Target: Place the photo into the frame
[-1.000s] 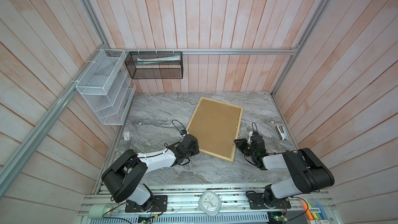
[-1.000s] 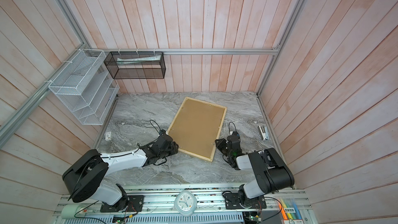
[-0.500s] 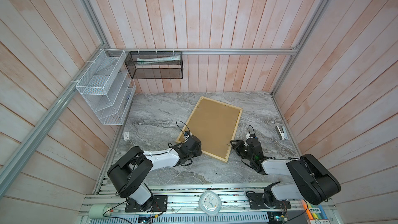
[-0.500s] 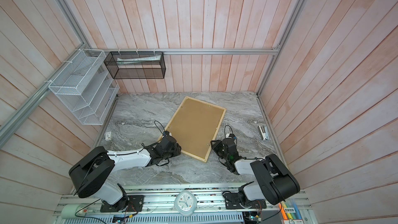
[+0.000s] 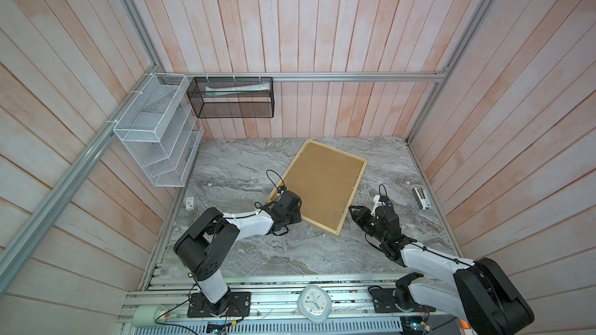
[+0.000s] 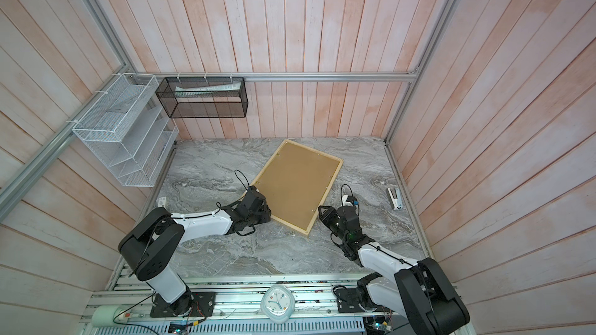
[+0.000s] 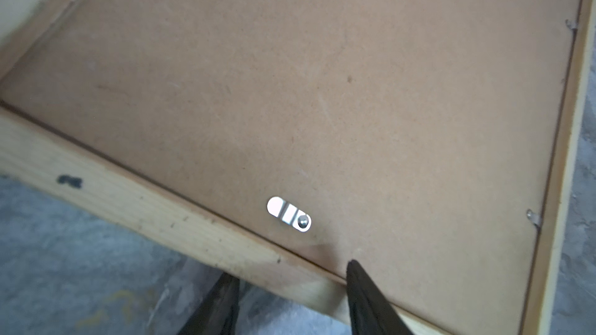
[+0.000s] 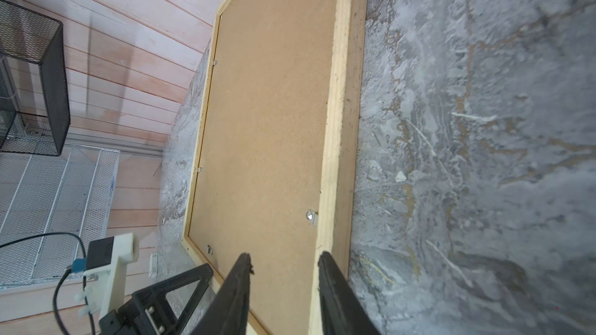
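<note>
The frame (image 5: 355, 188) (image 6: 328, 188) lies face down and slantwise on the marble table, with a brown backing board (image 5: 319, 185) (image 6: 295, 185) filling it. The photo is hidden. My left gripper (image 5: 298, 215) (image 6: 266, 214) is at the frame's near left corner. In the left wrist view it (image 7: 288, 269) is open astride the wooden rail (image 7: 129, 194), one finger over the board (image 7: 322, 91) near a metal tab (image 7: 289, 214). My right gripper (image 5: 353, 212) (image 6: 322, 212) is at the near right corner. It (image 8: 283, 255) is open over the board (image 8: 267, 107) and rail (image 8: 335, 124).
A white wire rack (image 5: 154, 143) and a black mesh basket (image 5: 232, 98) hang on the back left walls. A small white device (image 5: 422, 198) lies near the table's right edge, a small white tag (image 5: 189, 203) near its left edge. A clock (image 5: 314, 304) sits on the front rail.
The right gripper's jaws have spread wider and it has risen at the frame's near right corner. The frame has shifted slightly toward the back. The left gripper stays at the near left corner.
</note>
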### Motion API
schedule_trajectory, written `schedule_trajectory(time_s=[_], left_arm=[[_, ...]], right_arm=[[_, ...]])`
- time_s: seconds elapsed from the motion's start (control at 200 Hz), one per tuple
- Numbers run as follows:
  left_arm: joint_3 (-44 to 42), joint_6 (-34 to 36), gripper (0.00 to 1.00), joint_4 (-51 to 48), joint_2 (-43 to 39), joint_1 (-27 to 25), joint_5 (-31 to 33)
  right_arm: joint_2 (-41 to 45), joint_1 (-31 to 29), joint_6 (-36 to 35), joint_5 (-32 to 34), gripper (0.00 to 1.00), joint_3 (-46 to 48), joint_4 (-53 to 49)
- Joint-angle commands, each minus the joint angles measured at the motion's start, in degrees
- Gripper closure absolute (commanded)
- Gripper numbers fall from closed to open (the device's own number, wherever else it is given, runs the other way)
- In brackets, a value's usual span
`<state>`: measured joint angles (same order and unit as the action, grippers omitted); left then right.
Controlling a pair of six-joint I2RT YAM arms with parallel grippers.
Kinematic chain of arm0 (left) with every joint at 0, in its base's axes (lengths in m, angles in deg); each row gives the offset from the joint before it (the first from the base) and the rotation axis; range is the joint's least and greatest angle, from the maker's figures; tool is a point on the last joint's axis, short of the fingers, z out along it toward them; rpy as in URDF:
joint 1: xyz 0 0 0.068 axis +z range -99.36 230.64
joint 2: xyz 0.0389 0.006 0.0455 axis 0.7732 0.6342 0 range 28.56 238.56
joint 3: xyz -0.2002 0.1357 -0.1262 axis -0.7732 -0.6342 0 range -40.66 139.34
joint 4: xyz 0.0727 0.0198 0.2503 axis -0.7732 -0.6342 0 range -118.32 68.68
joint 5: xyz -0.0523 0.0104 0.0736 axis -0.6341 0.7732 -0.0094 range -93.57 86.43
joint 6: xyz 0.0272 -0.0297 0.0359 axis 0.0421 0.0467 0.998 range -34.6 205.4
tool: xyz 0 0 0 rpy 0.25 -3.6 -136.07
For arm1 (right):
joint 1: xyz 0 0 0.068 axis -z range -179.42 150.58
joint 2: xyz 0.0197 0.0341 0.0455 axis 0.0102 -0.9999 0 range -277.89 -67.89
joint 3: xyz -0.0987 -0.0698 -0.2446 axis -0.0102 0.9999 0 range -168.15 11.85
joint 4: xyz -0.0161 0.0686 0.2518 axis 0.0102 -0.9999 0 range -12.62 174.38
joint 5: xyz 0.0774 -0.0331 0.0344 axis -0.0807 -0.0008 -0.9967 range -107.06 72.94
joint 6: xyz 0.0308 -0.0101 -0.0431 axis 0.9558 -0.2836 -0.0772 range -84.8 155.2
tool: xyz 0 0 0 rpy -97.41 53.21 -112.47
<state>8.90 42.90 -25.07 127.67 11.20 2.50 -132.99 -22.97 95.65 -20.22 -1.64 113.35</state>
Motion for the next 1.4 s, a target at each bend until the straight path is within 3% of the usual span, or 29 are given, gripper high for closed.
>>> schedule_trajectory(time_s=[0.0,0.105,0.23,0.405,0.525,0.7,0.85,0.995,1.395], left_arm=[[4.1,9.3,0.47,-3.6,4.2,3.4,-0.2],[8.7,11.6,0.48,-6.2,6.5,5.9,-1.4],[8.5,10.1,0.45,-4.6,3.4,5.6,-3.2],[6.0,4.1,0.42,-3.6,-0.2,2.4,-4.2],[4.9,-0.8,0.42,-3.8,-1.5,-1.2,-0.9],[2.2,-6.8,0.41,-1.0,-1.5,-4.3,0.5],[1.7,-7.0,0.41,0.4,-0.1,-4.9,-1.4],[1.3,-7.1,0.41,-0.1,-0.1,-5.1,-1.0],[3.3,-4.8,0.41,-1.4,2.3,-4.6,-1.3]], right_arm=[[2.5,-0.1,-1.6,3.2,0.63,0.2,-3.2],[4.5,0.1,-1.5,4.5,0.63,0.9,-3.8],[7.0,0.2,-2.4,5.3,0.63,0.8,-6.4],[8.8,0.5,-3.3,7.1,0.61,1.5,-7.2],[7.6,1.0,-5.1,5.9,0.61,0.8,-6.7],[0.1,1.0,-16.3,-4.2,0.60,-6.5,-6.5],[-11.2,1.0,-28.2,-17.1,0.54,-17.4,-15.1],[-17.4,0.4,-31.7,-24.1,0.52,-21.1,-14.8],[-26.1,-4.3,-38.9,-29.4,0.52,-26.7,-22.0]])
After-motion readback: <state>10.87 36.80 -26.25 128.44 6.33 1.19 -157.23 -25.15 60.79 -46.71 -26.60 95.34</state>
